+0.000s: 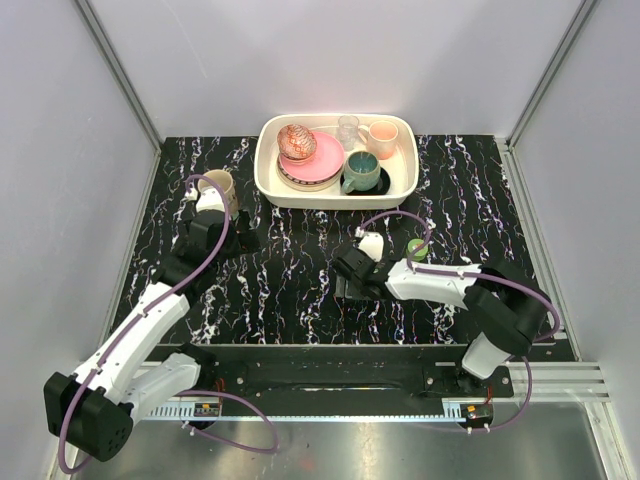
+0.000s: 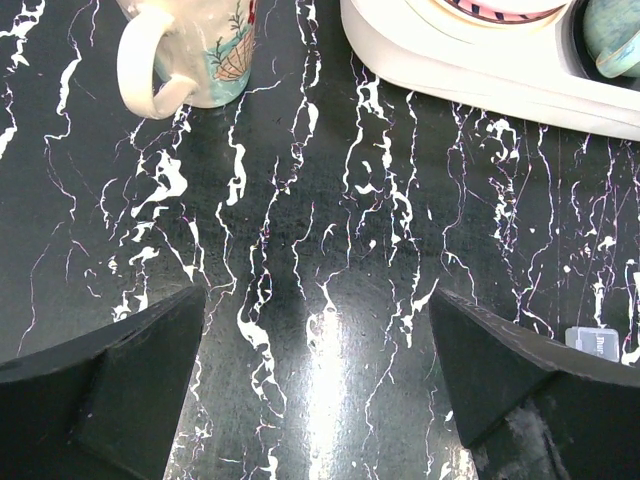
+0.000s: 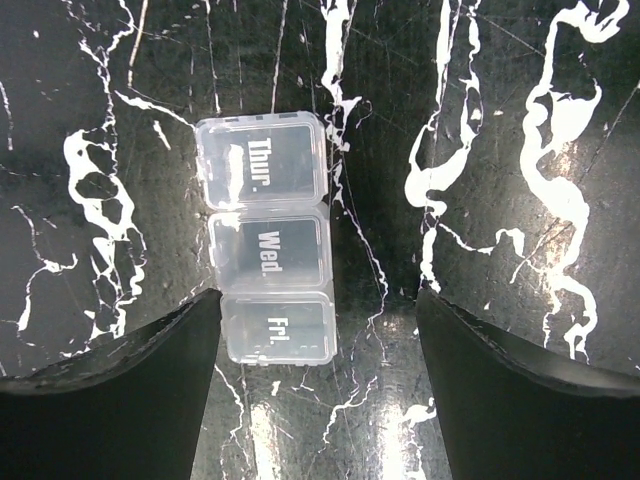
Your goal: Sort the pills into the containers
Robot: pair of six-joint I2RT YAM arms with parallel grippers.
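Top view, surface: black marbled slab, both arms reaching over it from the near edge.
Top view, left end effector: parked near the mug, off to one side of the work; finger spread not legible from this height.
Top view, right end effector: lowered at mid-surface, near the green bottle, over the working spot.
Top view, tray: at the far edge, loaded with crockery, well apart from the sorting.
Left wrist view, left end effector: fingers spread wide over bare surface, gripping nothing; judged to be held back to leave room for the other arm.
Left wrist view, containers: only a clear corner at the right margin, probably one end of the strip, too cropped to be sure.
Right wrist view, containers: strip of three cells marked Thur., Wed., Fri., flat on the surface, lids seemingly down.
Right wrist view, right end effector: spread and empty, straddling the strip's near end. Strip off-centre, Fri. cell close against the left finger, the other finger well apart; suited to a look or an approach, not yet a grip.
All views, pills: none made out anywhere; sorting judged not yet begun.
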